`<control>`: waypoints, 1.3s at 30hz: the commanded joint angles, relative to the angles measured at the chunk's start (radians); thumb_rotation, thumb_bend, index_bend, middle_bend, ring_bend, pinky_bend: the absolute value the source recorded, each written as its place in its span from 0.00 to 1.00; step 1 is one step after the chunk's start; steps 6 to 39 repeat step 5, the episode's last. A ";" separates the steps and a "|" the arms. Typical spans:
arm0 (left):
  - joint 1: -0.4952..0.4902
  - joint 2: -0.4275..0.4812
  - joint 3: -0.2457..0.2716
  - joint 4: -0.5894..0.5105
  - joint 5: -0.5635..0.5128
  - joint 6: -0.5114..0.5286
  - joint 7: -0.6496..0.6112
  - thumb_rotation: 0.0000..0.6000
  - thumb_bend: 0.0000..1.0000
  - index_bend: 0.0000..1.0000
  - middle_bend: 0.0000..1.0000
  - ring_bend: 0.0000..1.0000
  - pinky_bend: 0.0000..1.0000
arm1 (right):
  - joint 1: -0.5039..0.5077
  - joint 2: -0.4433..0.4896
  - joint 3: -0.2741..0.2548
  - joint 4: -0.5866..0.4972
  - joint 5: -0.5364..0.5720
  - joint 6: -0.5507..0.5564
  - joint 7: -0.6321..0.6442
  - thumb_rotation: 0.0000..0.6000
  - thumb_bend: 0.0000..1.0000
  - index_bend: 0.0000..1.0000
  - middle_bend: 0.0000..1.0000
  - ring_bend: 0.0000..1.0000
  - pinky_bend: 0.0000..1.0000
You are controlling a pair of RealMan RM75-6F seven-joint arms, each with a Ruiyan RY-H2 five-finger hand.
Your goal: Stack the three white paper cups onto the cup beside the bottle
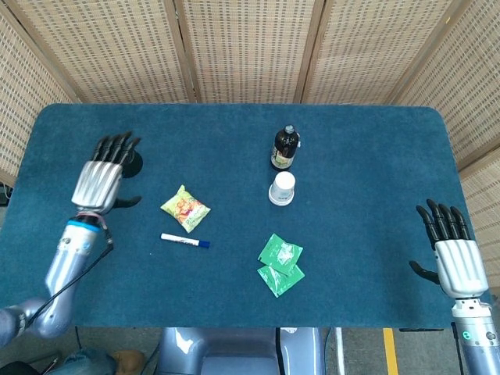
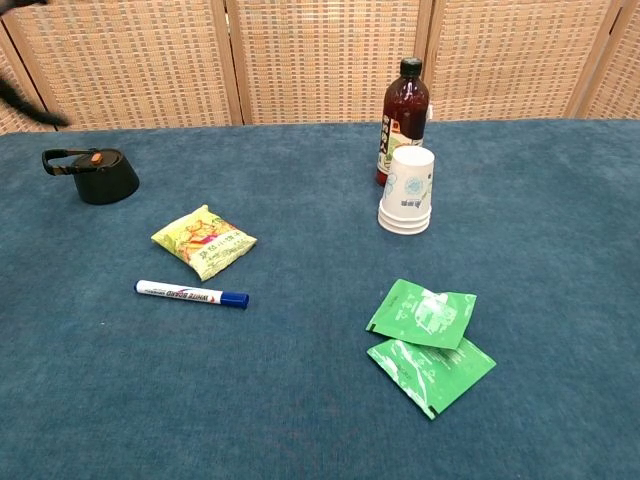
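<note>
A stack of white paper cups (image 1: 282, 188) (image 2: 407, 190) stands upside down just in front of the dark bottle (image 1: 284, 148) (image 2: 402, 116), with several rims showing at its base. My left hand (image 1: 103, 174) hovers far off at the table's left side, fingers straight and apart, holding nothing. My right hand (image 1: 449, 251) hangs at the right front edge, fingers spread and empty. The chest view shows only a dark blur of the left hand's fingers at its top left corner.
A black lid with a loop (image 1: 119, 160) (image 2: 92, 175) lies at the far left, partly behind my left hand. A yellow snack packet (image 2: 204, 241), a blue-capped marker (image 2: 191, 294) and two green sachets (image 2: 429, 343) lie on the blue cloth (image 2: 300, 400).
</note>
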 commanded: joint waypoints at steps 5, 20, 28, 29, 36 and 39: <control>0.251 0.045 0.130 -0.020 0.068 0.186 -0.099 1.00 0.00 0.00 0.00 0.00 0.00 | -0.002 -0.005 -0.006 -0.003 -0.010 -0.001 -0.016 1.00 0.00 0.00 0.00 0.00 0.00; 0.251 0.045 0.130 -0.020 0.068 0.186 -0.099 1.00 0.00 0.00 0.00 0.00 0.00 | -0.002 -0.005 -0.006 -0.003 -0.010 -0.001 -0.016 1.00 0.00 0.00 0.00 0.00 0.00; 0.251 0.045 0.130 -0.020 0.068 0.186 -0.099 1.00 0.00 0.00 0.00 0.00 0.00 | -0.002 -0.005 -0.006 -0.003 -0.010 -0.001 -0.016 1.00 0.00 0.00 0.00 0.00 0.00; 0.251 0.045 0.130 -0.020 0.068 0.186 -0.099 1.00 0.00 0.00 0.00 0.00 0.00 | -0.002 -0.005 -0.006 -0.003 -0.010 -0.001 -0.016 1.00 0.00 0.00 0.00 0.00 0.00; 0.251 0.045 0.130 -0.020 0.068 0.186 -0.099 1.00 0.00 0.00 0.00 0.00 0.00 | -0.002 -0.005 -0.006 -0.003 -0.010 -0.001 -0.016 1.00 0.00 0.00 0.00 0.00 0.00; 0.251 0.045 0.130 -0.020 0.068 0.186 -0.099 1.00 0.00 0.00 0.00 0.00 0.00 | -0.002 -0.005 -0.006 -0.003 -0.010 -0.001 -0.016 1.00 0.00 0.00 0.00 0.00 0.00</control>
